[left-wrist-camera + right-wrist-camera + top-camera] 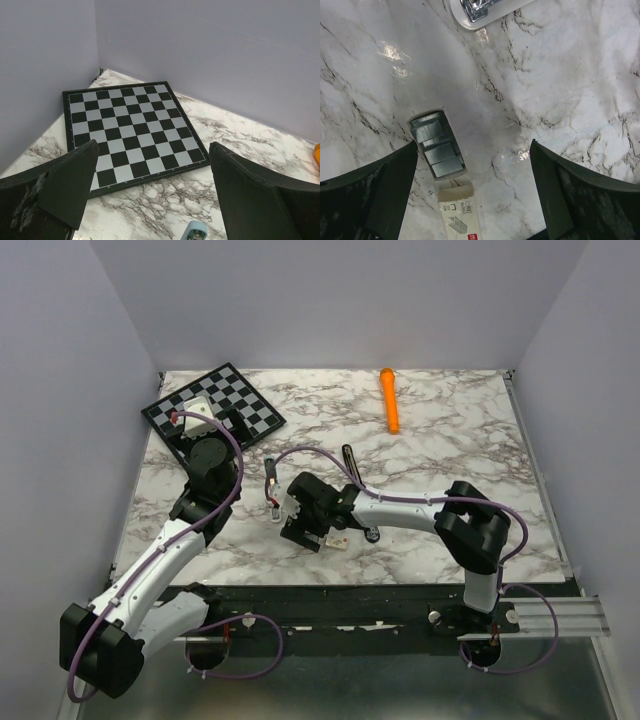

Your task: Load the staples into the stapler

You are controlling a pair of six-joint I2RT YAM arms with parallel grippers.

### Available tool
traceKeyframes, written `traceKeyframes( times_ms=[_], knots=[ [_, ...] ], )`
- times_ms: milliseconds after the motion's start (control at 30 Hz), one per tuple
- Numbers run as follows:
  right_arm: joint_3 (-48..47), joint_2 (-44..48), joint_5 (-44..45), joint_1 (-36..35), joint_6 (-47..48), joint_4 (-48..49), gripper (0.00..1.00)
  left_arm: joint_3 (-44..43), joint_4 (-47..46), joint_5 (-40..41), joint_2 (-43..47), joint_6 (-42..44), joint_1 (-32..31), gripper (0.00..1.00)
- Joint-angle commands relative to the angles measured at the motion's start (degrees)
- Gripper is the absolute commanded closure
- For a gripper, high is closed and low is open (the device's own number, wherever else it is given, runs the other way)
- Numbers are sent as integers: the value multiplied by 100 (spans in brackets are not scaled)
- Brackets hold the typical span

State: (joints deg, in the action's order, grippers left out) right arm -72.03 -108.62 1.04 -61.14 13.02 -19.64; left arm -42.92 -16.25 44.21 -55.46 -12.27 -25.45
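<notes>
Several silvery-grey staples blocks point(436, 145) lie in an open white tray on the marble, with a labelled box sleeve point(457, 214) just below them. My right gripper point(472, 150) is open and empty just above the table; the staples lie near its left finger. It also shows in the top view point(297, 520). The slim black stapler point(350, 462) lies on the table under the right arm, out of both wrist views. My left gripper point(153, 150) is open and empty, raised at the left point(197, 418), facing the chessboard.
A chessboard point(215, 400) lies at the back left and shows in the left wrist view point(125, 130). An orange marker point(389, 398) lies at the back. A small pale rounded piece with chrome metal point(480, 10) sits just beyond the staples. A similar pale blue end point(195, 231) lies below the left gripper.
</notes>
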Motion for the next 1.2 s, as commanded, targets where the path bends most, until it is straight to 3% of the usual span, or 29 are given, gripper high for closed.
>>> traceKeyframes(
  times_ms=[0,300,567,667,900,1067,1167],
  knots=[
    [-66,-124,169,-38,263,-101,0,55,-133,44,150,-47,14,1],
    [-197,-265,599,-38,517,-31,0,46,-98,-61,159,-100,14,1],
    [-101,322,573,6,553,-66,0,-199,341,-298,106,-363,14,1],
    [22,691,652,23,518,-110,0,-541,1148,-491,53,-644,14,1],
    [663,1824,924,287,-648,-75,0,-2008,4924,-1808,-464,-2015,14,1],
    [1480,2643,1372,726,-1562,30,0,-2054,5948,-3152,-703,-2744,-108,2],
    [1962,3258,1583,1156,-2135,100,0,-1958,6283,-3348,-878,-2964,-565,9]
  ],
)
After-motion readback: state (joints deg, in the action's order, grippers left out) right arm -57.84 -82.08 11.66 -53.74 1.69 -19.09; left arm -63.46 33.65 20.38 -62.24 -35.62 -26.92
